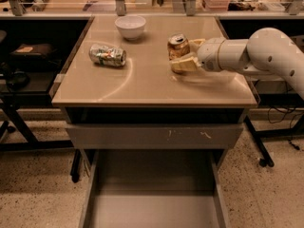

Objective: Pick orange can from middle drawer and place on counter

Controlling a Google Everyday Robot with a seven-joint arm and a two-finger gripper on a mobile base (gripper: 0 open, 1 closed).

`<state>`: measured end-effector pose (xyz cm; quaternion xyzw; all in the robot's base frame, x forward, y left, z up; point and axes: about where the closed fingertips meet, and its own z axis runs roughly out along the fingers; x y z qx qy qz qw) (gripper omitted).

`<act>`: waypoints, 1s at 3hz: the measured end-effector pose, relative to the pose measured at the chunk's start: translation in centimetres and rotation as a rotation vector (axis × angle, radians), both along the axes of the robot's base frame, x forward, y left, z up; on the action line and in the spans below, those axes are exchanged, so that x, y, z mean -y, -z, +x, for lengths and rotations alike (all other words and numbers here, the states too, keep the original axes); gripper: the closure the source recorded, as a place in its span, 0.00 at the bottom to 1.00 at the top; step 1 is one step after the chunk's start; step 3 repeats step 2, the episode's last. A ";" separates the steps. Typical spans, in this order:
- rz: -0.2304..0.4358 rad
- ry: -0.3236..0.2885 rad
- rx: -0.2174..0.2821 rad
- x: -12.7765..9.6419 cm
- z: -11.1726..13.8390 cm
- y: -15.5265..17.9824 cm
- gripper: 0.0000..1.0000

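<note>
Pincer (183, 55) at orange can (177, 44) on counter (152, 85); bowl (130, 26), crushed can (108, 55) nearby.

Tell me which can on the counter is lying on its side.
The crushed green-white can, on the left of the counter; it lies flat, while the orange can stands upright at the gripper.

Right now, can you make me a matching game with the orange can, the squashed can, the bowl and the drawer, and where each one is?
1 orange can
2 squashed can
3 bowl
4 middle drawer

A pulled out, low in front
B lying sideways on the counter, left
C upright at the gripper, right
D near the back edge

Pairs: 1-C, 2-B, 3-D, 4-A.
</note>
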<state>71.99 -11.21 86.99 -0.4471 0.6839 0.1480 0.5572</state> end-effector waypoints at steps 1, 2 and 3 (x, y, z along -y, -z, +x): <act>0.000 0.000 0.000 0.0 0.0 0.0 0.00; 0.000 0.000 0.000 0.0 0.0 0.0 0.00; 0.000 0.000 0.000 0.0 0.0 0.0 0.00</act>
